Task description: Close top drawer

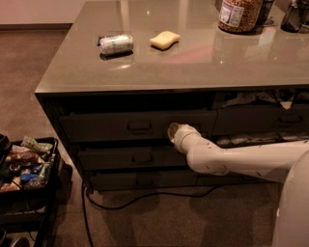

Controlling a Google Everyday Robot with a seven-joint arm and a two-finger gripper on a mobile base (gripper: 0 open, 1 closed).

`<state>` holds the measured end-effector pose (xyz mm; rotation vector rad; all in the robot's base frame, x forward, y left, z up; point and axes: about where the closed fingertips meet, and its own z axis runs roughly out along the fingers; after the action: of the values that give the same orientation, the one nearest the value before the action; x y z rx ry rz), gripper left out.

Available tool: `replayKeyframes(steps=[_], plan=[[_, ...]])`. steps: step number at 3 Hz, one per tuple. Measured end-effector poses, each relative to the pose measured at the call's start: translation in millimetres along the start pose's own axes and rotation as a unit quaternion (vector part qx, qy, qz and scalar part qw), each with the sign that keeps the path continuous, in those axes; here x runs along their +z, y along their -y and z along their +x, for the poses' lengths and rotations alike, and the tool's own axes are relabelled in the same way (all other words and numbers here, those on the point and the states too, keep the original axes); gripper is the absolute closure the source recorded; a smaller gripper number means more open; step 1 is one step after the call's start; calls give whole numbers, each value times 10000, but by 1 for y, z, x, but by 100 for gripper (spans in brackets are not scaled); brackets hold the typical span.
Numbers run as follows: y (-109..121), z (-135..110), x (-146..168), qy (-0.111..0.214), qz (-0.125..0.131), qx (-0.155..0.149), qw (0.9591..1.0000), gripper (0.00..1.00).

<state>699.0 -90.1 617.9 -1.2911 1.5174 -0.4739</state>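
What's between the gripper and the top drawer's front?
Nothing shows in the camera view: the gripper sits against the top drawer front, beside its handle.

Dim warm light. Brown carpet (29,72); pale wall (38,9) at top left. Grey cabinet (193,62), glossy top with glare. Black cart (29,193) lower left; cable (145,196) on floor. At cabinet front: gripper (173,132)

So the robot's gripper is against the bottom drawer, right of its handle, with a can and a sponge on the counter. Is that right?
Not quite. The camera view shows the gripper against the top drawer, not the bottom one, right of its handle. The can and sponge are on the counter.
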Motion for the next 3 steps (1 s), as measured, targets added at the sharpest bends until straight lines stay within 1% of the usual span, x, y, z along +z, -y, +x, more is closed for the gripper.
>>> replayKeyframes(steps=[1, 2, 3], plan=[[0, 0, 0, 0, 0, 0, 10000, 100], [-2, 0, 0, 181, -20, 170, 9997, 100], [-3, -9, -23, 549, -135, 402, 9976, 100]])
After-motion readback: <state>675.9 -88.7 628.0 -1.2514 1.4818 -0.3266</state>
